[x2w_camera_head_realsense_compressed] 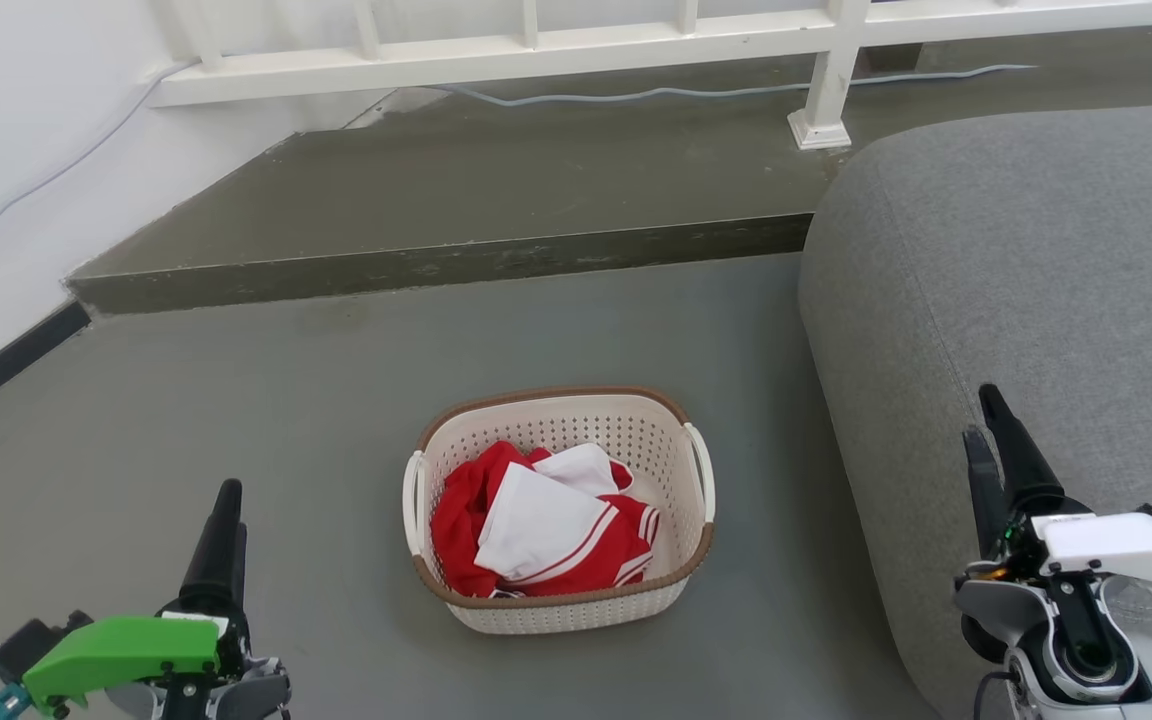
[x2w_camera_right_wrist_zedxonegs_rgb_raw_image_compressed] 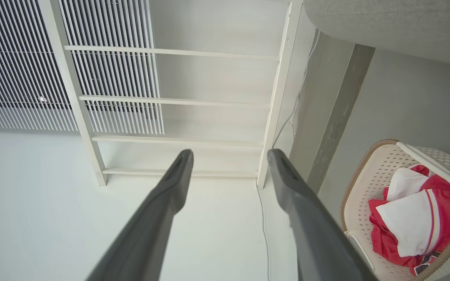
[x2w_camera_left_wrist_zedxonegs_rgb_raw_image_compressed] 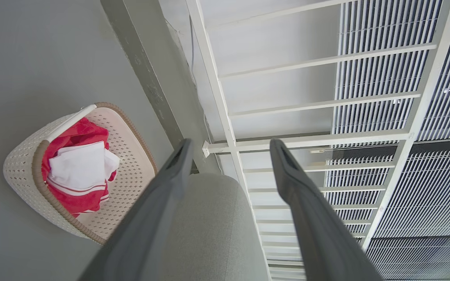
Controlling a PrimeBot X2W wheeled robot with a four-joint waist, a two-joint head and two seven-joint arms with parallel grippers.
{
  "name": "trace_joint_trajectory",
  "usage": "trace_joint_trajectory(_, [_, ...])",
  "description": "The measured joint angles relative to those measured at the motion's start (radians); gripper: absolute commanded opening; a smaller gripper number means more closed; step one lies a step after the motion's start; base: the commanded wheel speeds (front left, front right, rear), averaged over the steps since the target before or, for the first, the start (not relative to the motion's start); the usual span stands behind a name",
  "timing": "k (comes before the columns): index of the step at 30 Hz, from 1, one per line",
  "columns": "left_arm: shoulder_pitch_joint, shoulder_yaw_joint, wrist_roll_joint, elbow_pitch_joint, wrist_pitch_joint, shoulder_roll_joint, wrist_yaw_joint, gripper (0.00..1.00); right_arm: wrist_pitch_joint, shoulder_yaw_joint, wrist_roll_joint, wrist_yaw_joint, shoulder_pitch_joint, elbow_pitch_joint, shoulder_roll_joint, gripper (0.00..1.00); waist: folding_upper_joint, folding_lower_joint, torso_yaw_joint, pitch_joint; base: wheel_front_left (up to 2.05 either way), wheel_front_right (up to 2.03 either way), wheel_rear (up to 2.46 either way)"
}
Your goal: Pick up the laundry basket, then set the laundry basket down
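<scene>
A grey floor (x2w_camera_head_realsense_compressed: 236, 400) ran out to a low step (x2w_camera_head_realsense_compressed: 436, 265) under a white railing (x2w_camera_head_realsense_compressed: 536, 45), with a grey sofa (x2w_camera_head_realsense_compressed: 1036, 250) on the robot's right. The laundry basket (x2w_camera_head_realsense_compressed: 576, 612) stood on the floor between the two sets of fingers and ahead of their tips, holding red and white clothes (x2w_camera_head_realsense_compressed: 536, 520), and nothing touched it. The left fingers (x2w_camera_head_realsense_compressed: 221, 540) were spread with nothing between them, well apart from the basket's left handle (x2w_camera_head_realsense_compressed: 413, 500). The right fingers (x2w_camera_head_realsense_compressed: 1011, 450) were likewise spread and empty, near the sofa's edge and well off to the side of the right handle (x2w_camera_head_realsense_compressed: 704, 470). The step in hand looked to be the reach, and it would go best with both arms closing in together: each pair of fingers kept spread, lowered until one finger sat inside its handle and one outside, then pinched at the same moment. An even lift would keep the load level, and the right arm would need to mind the sofa
</scene>
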State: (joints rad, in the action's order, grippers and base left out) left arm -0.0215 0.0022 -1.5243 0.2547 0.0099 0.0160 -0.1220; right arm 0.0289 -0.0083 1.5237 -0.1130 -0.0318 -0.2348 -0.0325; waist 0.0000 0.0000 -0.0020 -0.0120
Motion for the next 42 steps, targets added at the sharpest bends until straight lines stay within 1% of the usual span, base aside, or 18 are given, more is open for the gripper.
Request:
trace_joint_trajectory(4, [-0.008,-0.014,0.051,-0.012,-0.014,0.005,0.0,1.0,-0.021,0.029,-0.035,0.0,-0.006,0.018,-0.009,1.0,0.0,0.0,-0.001,-0.001,0.0,0.0,0.0])
trace_joint_trajectory(9, [-0.019,-0.036,0.113,-0.028,-0.035,0.018,0.0,1.0,-0.042,0.068,-0.102,0.0,-0.022,0.03,-0.036,1.0,0.0,0.0,-0.001,-0.002,0.0,0.0,0.0])
trace_joint_trajectory(19, [-0.02,-0.041,0.263,-0.045,-0.068,0.024,0.0,1.0,-0.082,0.149,-0.236,-0.001,-0.037,0.036,-0.071,1.0,0.0,0.0,0.0,-0.005,0.0,0.0,0.0])
trace_joint_trajectory(26, [-0.021,-0.06,0.43,-0.055,-0.092,0.039,0.0,1.0,-0.112,0.203,-0.352,-0.001,-0.059,0.038,-0.097,1.0,0.0,0.0,0.0,-0.009,0.0,0.0,0.0])
trace_joint_trajectory(27, [-0.022,-0.065,0.462,-0.06,-0.099,0.038,0.0,1.0,-0.117,0.216,-0.39,-0.001,-0.067,0.037,-0.102,1.0,0.0,0.0,-0.001,-0.01,0.0,0.0,0.0])
trace_joint_trajectory(29, [-0.023,-0.068,0.498,-0.064,-0.106,0.037,0.001,1.0,-0.126,0.225,-0.427,-0.001,-0.072,0.036,-0.109,1.0,0.0,0.0,-0.001,-0.011,0.0,0.0,0.0])
trace_joint_trajectory(34, [-0.031,-0.072,0.591,-0.069,-0.127,0.035,0.021,1.0,-0.145,0.253,-0.511,0.0,-0.088,0.035,-0.12,1.0,0.0,0.0,-0.002,-0.013,0.0,0.0,0.0])
trace_joint_trajectory(37, [-0.04,-0.077,0.645,-0.071,-0.136,0.035,0.032,1.0,-0.156,0.276,-0.573,0.01,-0.097,0.035,-0.128,1.0,0.0,0.0,-0.003,-0.014,0.0,0.0,0.0])
trace_joint_trajectory(39, [-0.041,-0.083,0.68,-0.075,-0.143,0.035,0.034,1.0,-0.16,0.286,-0.612,0.011,-0.103,0.035,-0.131,1.0,0.0,0.0,-0.003,-0.015,0.0,0.0,0.0])
trace_joint_trajectory(42, [-0.041,-0.096,0.724,-0.076,-0.153,0.034,0.035,1.0,-0.17,0.302,-0.662,0.027,-0.108,0.034,-0.134,1.0,0.0,0.0,-0.003,-0.017,0.0,0.0,0.0])
